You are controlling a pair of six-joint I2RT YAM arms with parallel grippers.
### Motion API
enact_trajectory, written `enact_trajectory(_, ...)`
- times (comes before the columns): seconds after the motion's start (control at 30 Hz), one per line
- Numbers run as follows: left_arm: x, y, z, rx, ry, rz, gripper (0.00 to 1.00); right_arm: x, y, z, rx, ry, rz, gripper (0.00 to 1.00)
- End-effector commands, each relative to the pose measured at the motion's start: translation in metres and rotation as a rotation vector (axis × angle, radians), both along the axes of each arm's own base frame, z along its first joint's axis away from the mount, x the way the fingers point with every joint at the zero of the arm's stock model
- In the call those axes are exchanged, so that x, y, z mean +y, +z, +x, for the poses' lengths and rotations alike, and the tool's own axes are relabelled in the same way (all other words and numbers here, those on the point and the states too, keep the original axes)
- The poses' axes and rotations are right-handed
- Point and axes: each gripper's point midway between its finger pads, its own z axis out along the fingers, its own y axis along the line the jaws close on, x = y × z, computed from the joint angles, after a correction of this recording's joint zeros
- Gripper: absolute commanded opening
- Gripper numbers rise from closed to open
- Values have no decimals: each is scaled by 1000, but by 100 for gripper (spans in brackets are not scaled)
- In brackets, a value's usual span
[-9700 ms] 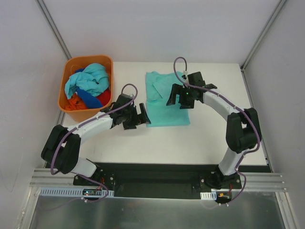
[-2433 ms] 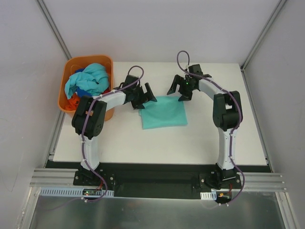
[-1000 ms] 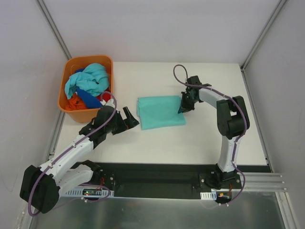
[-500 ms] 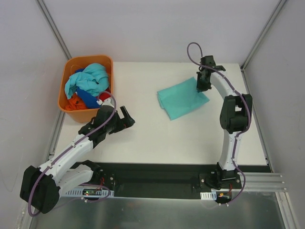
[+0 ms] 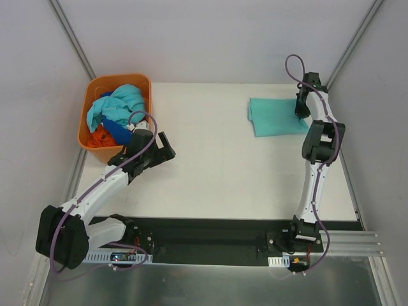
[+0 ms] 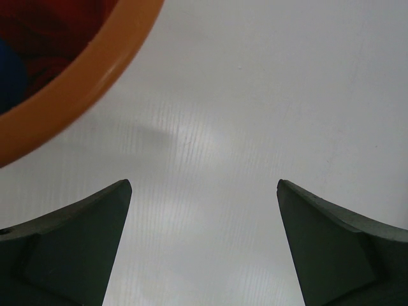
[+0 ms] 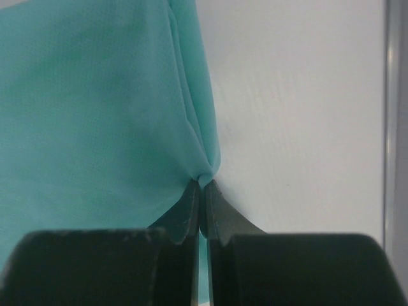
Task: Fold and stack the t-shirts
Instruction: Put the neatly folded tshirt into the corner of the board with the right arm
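Orange plastic basket point(image 5: 118, 77) at the table's point(image 5: 217, 172) far-left corner held crumpled t-shirts point(image 5: 118, 109). Just beside it, the left gripper point(image 5: 167, 145) hung with jaws spread wide. At far right, the folded teal t-shirt point(image 5: 274, 116) lay flat, its right edge pinched in the right gripper point(image 5: 298, 115).

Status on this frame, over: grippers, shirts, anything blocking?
Right gripper shut on folded teal t-shirt, far right. Left gripper open, beside orange basket. Other t-shirts heaped inside. Nothing blocking.
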Motion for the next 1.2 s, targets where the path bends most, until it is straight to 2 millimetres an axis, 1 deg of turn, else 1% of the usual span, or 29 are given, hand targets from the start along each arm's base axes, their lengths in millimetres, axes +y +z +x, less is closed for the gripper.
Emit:
enact_trajectory(0.0,-2,12,13,-16,-12,-2,99,-35,50,23,-154,-36,-51,1)
enact_trajectory(0.1,-1,13,15,-13,-3,-3,99,-49,56,27,-169,-28,-129,0)
enact_trajectory(0.23,2,14,17,-15,13,7,99,-58,54,31,-183,-40,-130,1)
enact_trajectory(0.37,1,26,21,-36,13,1,99,-66,56,35,-203,-53,-154,2)
enact_trajectory(0.47,2,33,20,-54,18,-7,99,-72,55,29,-192,-84,-154,2)
enact_trajectory(0.5,3,34,19,-59,22,-8,99,-73,55,27,-191,-85,-143,4)
enact_trajectory(0.57,5,39,17,-74,26,-11,99,-75,57,22,-194,-102,-147,6)
enact_trajectory(0.63,5,43,15,-86,18,-9,99,-77,62,19,-199,-116,-150,16)
enact_trajectory(0.67,6,49,14,-103,17,-10,99,-76,68,17,-205,-119,-143,22)
enact_trajectory(0.7,8,50,12,-106,20,-6,99,-74,72,16,-209,-122,-130,41)
enact_trajectory(0.73,11,58,12,-132,29,-4,99,-71,76,14,-211,-124,-120,53)
enact_trajectory(0.77,14,61,12,-146,40,5,99,-67,90,10,-227,-135,-99,58)
enact_trajectory(0.8,15,65,10,-156,40,4,99,-62,95,8,-236,-130,-74,61)
enact_trajectory(0.83,16,73,8,-180,38,-4,99,-59,103,6,-251,-135,-60,68)
enact_trajectory(0.87,15,78,7,-194,30,-12,99,-53,128,1,-289,-140,-42,77)
enact_trajectory(0.9,14,82,5,-202,21,-16,99,-44,139,-2,-308,-125,-14,97)
enact_trajectory(0.93,16,88,-1,-211,19,-22,99,-39,146,-9,-309,-126,-6,97)
enact_trajectory(0.97,16,90,-5,-216,17,-26,99,-32,178,-21,-353,-122,-6,97)
enact_trajectory(1.0,17,91,-8,-219,14,-29,99,-22,193,-28,-380,-122,1,97)
enact_trajectory(1.03,19,93,-14,-219,18,-32,99,-14,182,-45,-342,-131,17,97)
enact_trajectory(1.07,21,88,-18,-210,23,-32,99,-5,221,-63,-434,-139,39,97)
enact_trajectory(1.1,22,85,-21,-198,33,-38,99,13,222,-74,-454,-146,120,97)
enact_trajectory(1.13,25,77,-27,-170,47,-36,99,24,191,-97,-394,-160,173,97)
enact_trajectory(1.17,26,72,-30,-152,57,-40,99,41,222,-114,-511,-131,238,97)
